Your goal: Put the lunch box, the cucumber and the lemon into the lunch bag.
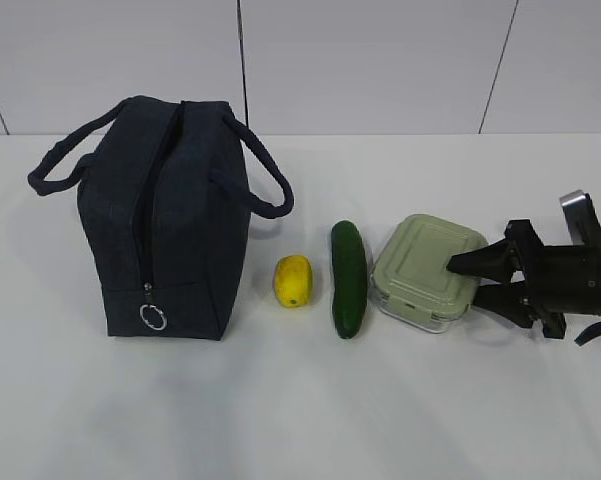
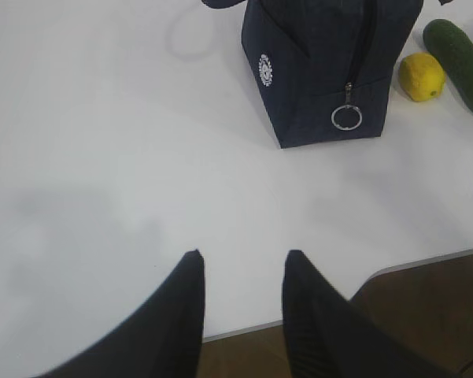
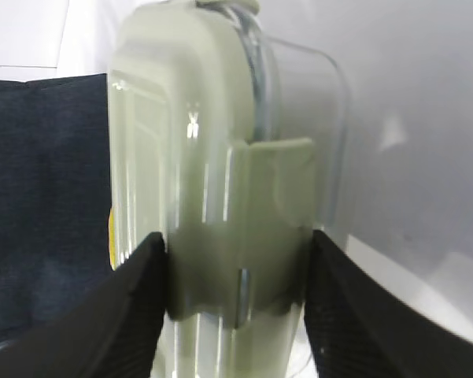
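The navy lunch bag stands at the left with its zipper closed and the silver ring pull hanging on its near face. To its right lie the yellow lemon, then the dark green cucumber, then the lunch box with its sage-green lid. My right gripper comes in from the right, one finger on the lid and one under the box's right edge. In the right wrist view the lunch box fills the gap of that gripper, touching both fingers. My left gripper hangs open and empty.
The left gripper is above the table's front edge, some way in front of the lunch bag. The lemon and the cucumber show beyond it. A pale panelled wall stands behind the white table.
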`<control>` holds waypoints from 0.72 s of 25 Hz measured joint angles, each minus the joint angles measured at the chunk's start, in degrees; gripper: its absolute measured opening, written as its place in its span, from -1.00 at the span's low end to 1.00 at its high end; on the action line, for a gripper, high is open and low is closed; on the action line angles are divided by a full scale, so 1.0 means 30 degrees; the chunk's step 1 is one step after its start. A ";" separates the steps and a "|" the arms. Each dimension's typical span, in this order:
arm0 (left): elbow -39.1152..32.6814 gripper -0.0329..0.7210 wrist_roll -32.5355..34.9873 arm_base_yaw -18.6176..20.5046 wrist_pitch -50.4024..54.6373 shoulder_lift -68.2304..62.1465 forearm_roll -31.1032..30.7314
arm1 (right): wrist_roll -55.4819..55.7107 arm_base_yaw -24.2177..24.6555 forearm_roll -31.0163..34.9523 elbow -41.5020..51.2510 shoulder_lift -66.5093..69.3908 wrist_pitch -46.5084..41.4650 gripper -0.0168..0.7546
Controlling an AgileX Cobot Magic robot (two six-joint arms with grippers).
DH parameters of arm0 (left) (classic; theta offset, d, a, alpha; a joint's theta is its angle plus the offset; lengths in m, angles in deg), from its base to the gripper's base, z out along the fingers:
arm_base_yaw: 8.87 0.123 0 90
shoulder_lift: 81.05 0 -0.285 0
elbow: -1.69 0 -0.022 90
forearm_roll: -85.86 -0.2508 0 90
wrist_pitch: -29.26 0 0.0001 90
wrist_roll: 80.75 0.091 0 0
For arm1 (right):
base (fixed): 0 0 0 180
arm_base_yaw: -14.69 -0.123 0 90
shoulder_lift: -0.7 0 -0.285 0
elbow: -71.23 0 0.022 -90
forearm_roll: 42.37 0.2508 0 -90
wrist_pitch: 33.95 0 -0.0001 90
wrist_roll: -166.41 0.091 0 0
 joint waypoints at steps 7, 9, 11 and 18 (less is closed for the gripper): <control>0.0000 -0.28 0.0000 0.0000 0.0000 0.0000 0.0000 | -0.0255 0.0000 0.0000 0.0000 0.0000 0.0000 0.06; 0.0000 -0.28 0.0000 0.0000 0.0000 0.0000 0.0000 | -0.0290 0.0000 0.0000 0.0000 0.0000 0.0000 0.06; 0.0000 -0.28 0.0000 0.0000 0.0000 0.0000 0.0000 | -0.0286 0.0000 0.0000 0.0000 0.0000 -0.0035 0.05; 0.0000 -0.28 0.0000 0.0000 0.0000 0.0000 0.0000 | -0.0329 0.0000 0.0000 0.0000 0.0000 -0.0071 -0.02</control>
